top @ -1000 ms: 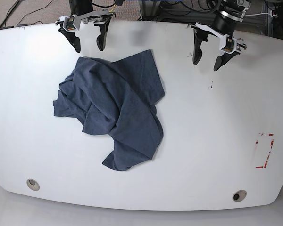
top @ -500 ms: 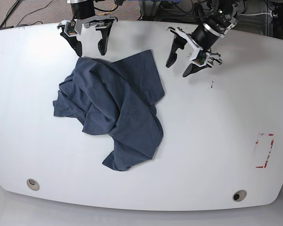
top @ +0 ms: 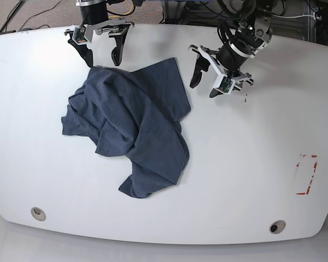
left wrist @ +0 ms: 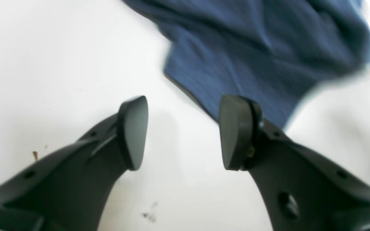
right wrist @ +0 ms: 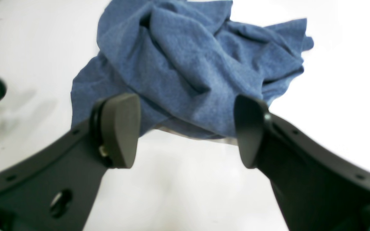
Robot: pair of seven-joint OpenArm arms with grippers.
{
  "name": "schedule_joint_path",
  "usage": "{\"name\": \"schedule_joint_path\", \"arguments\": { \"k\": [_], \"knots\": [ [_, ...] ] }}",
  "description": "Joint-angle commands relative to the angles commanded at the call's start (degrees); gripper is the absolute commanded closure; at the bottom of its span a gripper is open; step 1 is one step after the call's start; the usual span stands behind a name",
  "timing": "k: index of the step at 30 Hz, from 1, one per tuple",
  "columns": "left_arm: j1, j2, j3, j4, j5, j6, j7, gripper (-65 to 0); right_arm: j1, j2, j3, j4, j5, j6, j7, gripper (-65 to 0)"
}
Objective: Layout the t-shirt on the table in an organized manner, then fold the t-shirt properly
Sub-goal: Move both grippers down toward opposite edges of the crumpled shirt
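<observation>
You are at the very start of this job; the t-shirt (top: pixel 134 128) lies in a crumpled heap on the left-centre of the table (top: pixel 251 164), folds piled on one another, no sleeve or hem laid out that you could name, and the lettering hidden; nothing has been spread and nothing folded, so the whole layout and every fold are left to do; your right gripper (top: pixel 101 52) hangs at the far edge of the heap, its fingers (right wrist: pixel 120 128) spread wide with the cloth's far edge showing between them, holding nothing; your left gripper (top: pixel 208 76) hangs just right of the shirt's far right corner, its fingers (left wrist: pixel 236 134) likewise wide apart and empty, one of them over the cloth's edge in the wrist view, though that view is blurred and you cannot tell whether it touches; by the look of it both are placed to pick up the far edge, which would be a sensible first hold for pulling the shirt flat; the table is glossy white with curved edges, two round grey grommets (top: pixel 38 213) near the front, a red-taped rectangle (top: pixel 306 174) at the right, and a few dark specks (top: pixel 245 99) beside the left gripper; beyond the far edge you see cables and brown carpet.
</observation>
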Motion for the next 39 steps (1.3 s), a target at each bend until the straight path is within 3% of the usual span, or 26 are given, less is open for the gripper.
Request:
{"name": "schedule_joint_path", "arguments": {
  "k": [7, 10, 17, 39],
  "knots": [
    [-7.38, 4.04, -0.62, -1.49, 0.00, -0.09, 10.99, -31.8, 0.00, 0.00, 0.09, 0.00, 0.00, 0.09, 0.00, -43.8],
    [-9.58, 5.36, -0.79, -3.25, 0.00, -0.09, 13.54, -31.8, 0.00, 0.09, 0.09, 0.00, 0.00, 0.09, 0.00, -43.8],
    [-13.27, 7.30, -0.97, -10.81, -0.09, -0.09, 15.65, -31.8, 0.00, 0.09, 0.09, 0.00, 0.00, 0.09, 0.00, -43.8],
    [-15.12, 8.18, 0.00, -22.33, -1.41, -0.18, 15.65, -31.4, 0.09, 0.09, 0.18, -0.09, 0.00, 0.09, -0.79, -44.1]
  ]
}}
